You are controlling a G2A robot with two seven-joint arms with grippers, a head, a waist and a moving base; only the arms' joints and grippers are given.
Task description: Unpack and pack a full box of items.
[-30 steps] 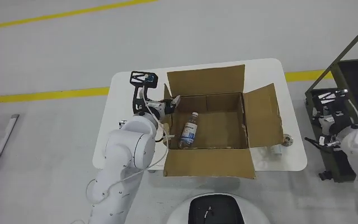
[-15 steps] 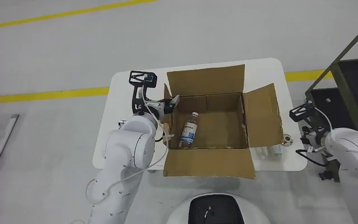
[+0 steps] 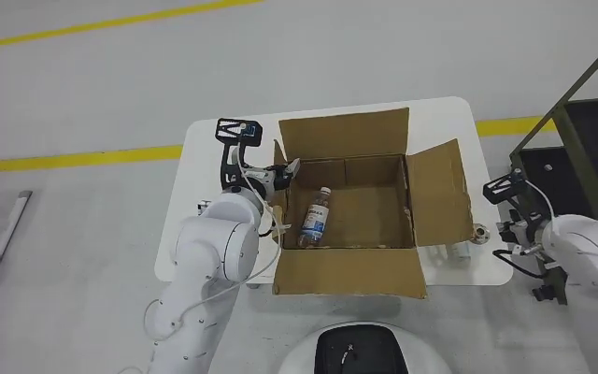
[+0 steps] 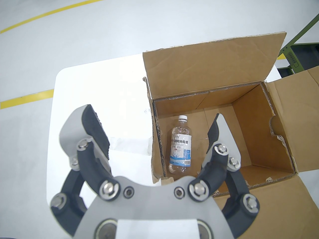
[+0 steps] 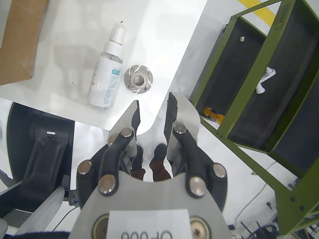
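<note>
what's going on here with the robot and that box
A two-armed robot stands at an open cardboard box on a white table. One clear bottle lies inside. The left gripper hovers open at the box's edge; the right gripper, open and empty, hangs at the table corner near a spray bottle and a metal flange.

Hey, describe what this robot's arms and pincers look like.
The left arm and right arm have glossy white shells; a thin white cable runs along the left. The left pincer and right pincer each have silver fingers, black pads, black linkages with silver bolts and a white label.
</note>
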